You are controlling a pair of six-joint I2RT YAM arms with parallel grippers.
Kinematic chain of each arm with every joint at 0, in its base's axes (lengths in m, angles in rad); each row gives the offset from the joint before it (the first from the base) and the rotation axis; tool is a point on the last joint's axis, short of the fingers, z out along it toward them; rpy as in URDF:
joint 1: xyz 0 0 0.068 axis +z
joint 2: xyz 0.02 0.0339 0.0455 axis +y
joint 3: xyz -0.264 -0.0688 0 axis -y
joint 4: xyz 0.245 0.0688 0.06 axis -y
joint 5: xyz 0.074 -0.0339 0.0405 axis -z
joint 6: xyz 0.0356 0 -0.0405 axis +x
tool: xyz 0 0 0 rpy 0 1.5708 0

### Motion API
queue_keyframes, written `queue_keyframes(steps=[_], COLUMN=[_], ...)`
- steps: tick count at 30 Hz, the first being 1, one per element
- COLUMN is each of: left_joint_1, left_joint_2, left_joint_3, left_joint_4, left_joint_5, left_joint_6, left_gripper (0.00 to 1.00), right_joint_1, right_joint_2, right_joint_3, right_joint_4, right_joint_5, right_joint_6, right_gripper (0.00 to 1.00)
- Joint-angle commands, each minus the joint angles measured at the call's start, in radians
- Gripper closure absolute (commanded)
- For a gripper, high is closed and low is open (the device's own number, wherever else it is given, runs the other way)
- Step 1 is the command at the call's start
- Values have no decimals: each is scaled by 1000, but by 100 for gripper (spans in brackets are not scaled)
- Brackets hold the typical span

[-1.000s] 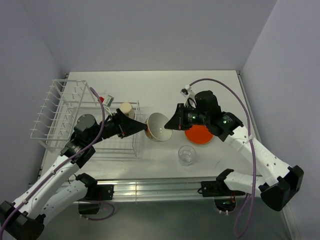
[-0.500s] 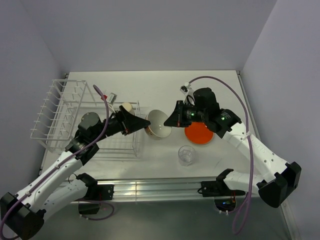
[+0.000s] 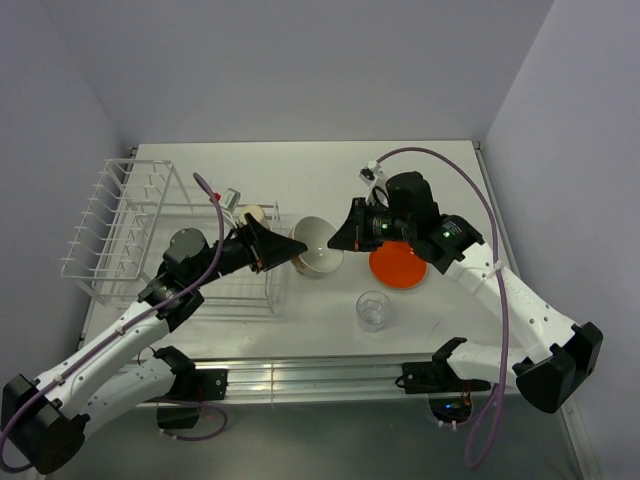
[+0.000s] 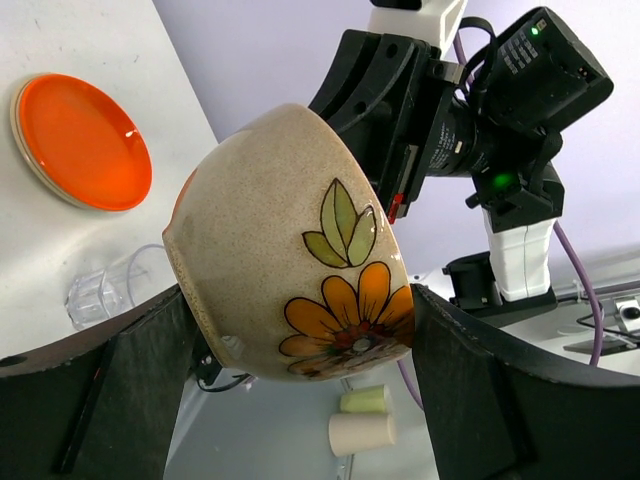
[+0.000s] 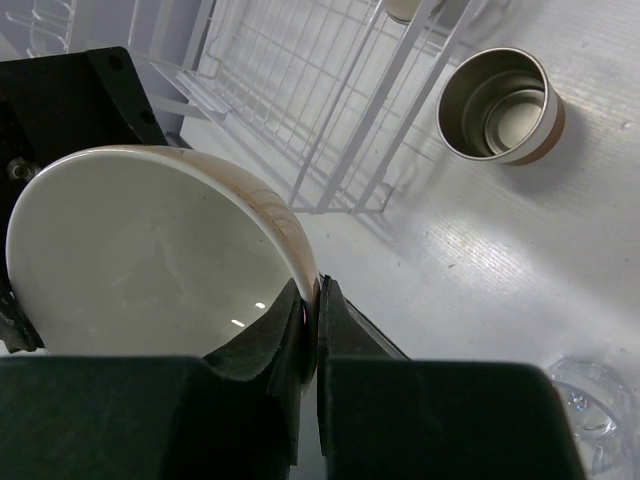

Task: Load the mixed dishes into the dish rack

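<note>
At the near edge of the white table (image 3: 300,175), a metal rail (image 3: 320,375) carries both arm bases; just beyond it a clear glass (image 3: 373,310) stands alone on the painted, faintly grained top; a little farther and to the right lies the orange plate (image 3: 400,270), flat and apart from the glass; at mid-table the bowl (image 3: 322,250), cream with a painted flower on its outside, is tipped on its side between the two arms; the right gripper (image 5: 305,300) is pinched narrow on its rim; the left gripper (image 3: 293,250) is spread wide about its outside, both fingers close against it, though I cannot tell whether they press; left of the bowl sits the dish rack (image 3: 130,230), its upright slots toward the wall; a tan, dark-inside cup (image 5: 500,90) stands on the table just beside the rack's corner; farthest off, plain pale lilac walls (image 3: 300,70) close the table on three sides.
</note>
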Motion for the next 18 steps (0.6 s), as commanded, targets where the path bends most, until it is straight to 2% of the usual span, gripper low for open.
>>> queue_keyframes(steps=[1,4,5,8,10,11,14,18], left_joint_1=[-44,-46,-46,-46,-47,-47,-47,-47], left_joint_2=[11,-1,-4,-8,-12,-15,-31,-41], left_joint_3=[13,16,15,9,2,-1,7,33], left_joint_4=[106,95,92,85,89,89,53,-39], left_joint_5=[46,13,6,-25,-42,-48,-83,-119], left_joint_6=[-30,-34,-41,-56,-64,-68,-58,-16], left_gripper=[19,37,50,73,78,87,100,100], right_joint_1=[26,35,43,52,61,66,90,110], right_joint_2=[-4,1,1,5,19,23,39,53], right_joint_3=[83,93,96,95,99,109,132,159], right_joint_4=[131,122,122,137,138,135,112,82], right_joint_5=[-28,-9,-1,3,14,22,71,143], right_joint_6=[35,24,21,22,18,9,-14,-34], right_gripper=[100,100,100,100,100,100,100,100])
